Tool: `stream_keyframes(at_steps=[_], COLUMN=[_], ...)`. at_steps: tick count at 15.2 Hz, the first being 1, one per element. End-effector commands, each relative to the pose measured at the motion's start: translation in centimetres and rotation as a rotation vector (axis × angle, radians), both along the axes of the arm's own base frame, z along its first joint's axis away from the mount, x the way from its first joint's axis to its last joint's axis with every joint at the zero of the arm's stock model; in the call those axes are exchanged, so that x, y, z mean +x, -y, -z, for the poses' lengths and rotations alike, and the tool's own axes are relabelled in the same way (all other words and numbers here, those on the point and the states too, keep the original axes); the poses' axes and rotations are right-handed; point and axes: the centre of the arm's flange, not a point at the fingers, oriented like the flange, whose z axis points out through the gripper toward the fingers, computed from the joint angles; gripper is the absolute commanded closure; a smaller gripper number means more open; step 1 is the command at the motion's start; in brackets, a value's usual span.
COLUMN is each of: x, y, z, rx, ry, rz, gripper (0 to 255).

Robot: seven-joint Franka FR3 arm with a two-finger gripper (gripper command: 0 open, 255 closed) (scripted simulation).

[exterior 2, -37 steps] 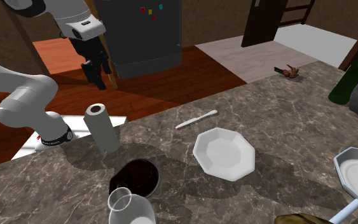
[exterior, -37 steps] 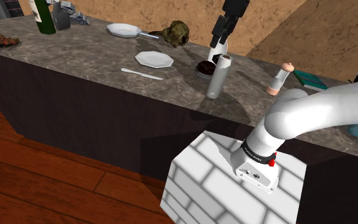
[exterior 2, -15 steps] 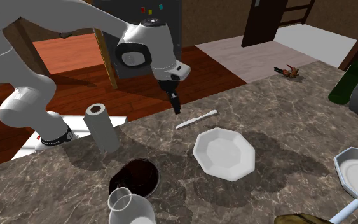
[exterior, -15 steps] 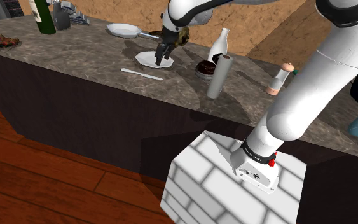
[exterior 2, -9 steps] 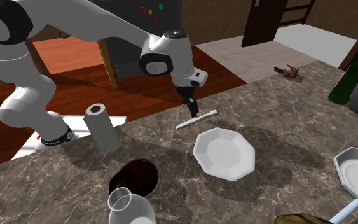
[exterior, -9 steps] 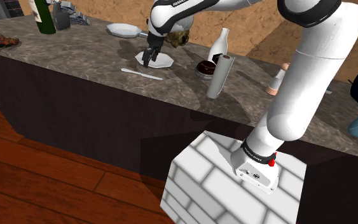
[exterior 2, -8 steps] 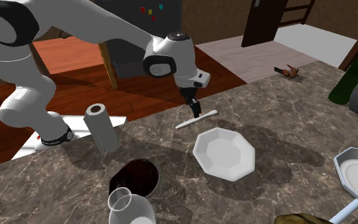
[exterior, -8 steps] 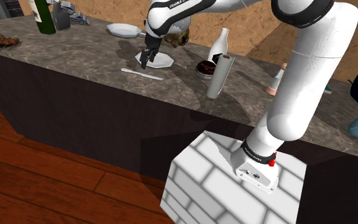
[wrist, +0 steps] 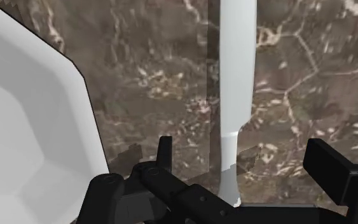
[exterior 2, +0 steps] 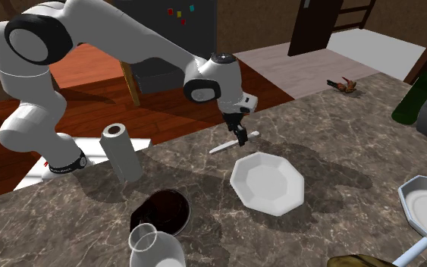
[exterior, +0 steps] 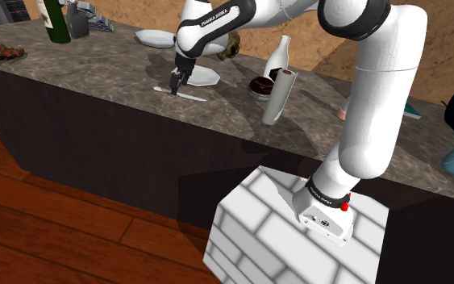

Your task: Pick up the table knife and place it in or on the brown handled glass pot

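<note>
Wrist view, pincer (wrist: 244, 150) spread apart astride white knife (wrist: 238, 63), brown marbled counter (wrist: 158, 76), white plate edge alongside

Veined brown stone, softly glossy, for the long countertop (exterior 2: 340, 174). Plain matt white on the slim table knife (wrist: 236, 76) and smooth octagonal plate (exterior 2: 267, 182). Lightly glossy red-brown wood planks across the floor (exterior: 47, 218).

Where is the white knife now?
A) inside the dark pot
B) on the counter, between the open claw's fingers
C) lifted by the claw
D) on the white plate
B: the knife lies flat on the counter beside the plate, and the open claw straddles it without touching.
</note>
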Motion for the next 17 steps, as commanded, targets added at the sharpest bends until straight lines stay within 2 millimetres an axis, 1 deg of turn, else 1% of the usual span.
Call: stream_keyframes(at_steps=[1, 2, 9, 10, 15, 17], x=[0.21, 0.26, 0.27, 0.27, 0.32, 0.62], y=[-0.07, -0.09, -0.09, -0.09, 0.04, -0.1], z=[1.05, 1.35, 1.34, 1.34, 1.47, 1.47], rx=[0.0, 0.0, 0.0, 0.0, 0.0, 0.0], ry=[0.001, 0.001, 0.001, 0.001, 0.001, 0.001], rz=[0.0, 0.0, 0.0, 0.0, 0.0, 0.0], gripper=[0, 0, 0, 255, 255, 255])
